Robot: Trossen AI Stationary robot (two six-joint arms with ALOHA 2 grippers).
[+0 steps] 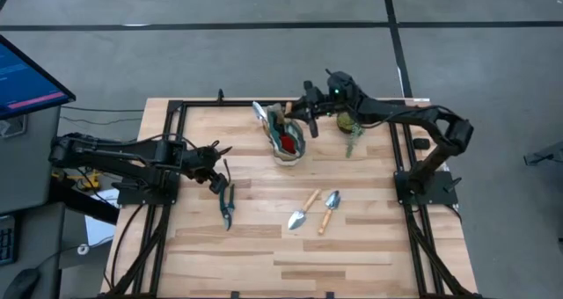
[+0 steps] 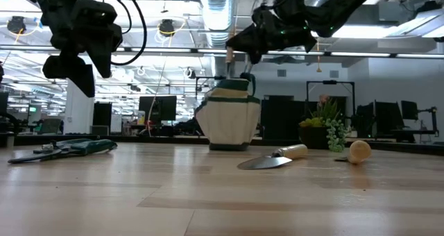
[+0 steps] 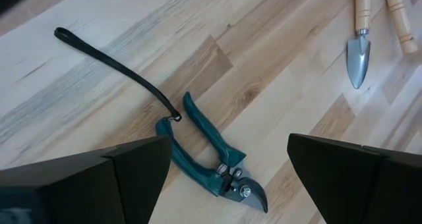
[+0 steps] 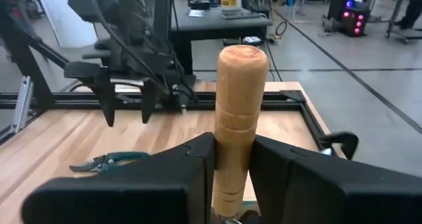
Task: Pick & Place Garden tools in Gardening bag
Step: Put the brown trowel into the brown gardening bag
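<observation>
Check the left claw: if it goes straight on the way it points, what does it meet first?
Probably the pruning shears: the open left claw looks down on them, framed between its fingers. Nothing shows in between, though depth is unclear.

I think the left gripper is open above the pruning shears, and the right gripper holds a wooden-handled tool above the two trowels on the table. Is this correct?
Not fully. The right gripper, shut on the wooden-handled tool, is above the gardening bag, not above the two trowels; the high view shows this. The left gripper is indeed open above the pruning shears.
</observation>
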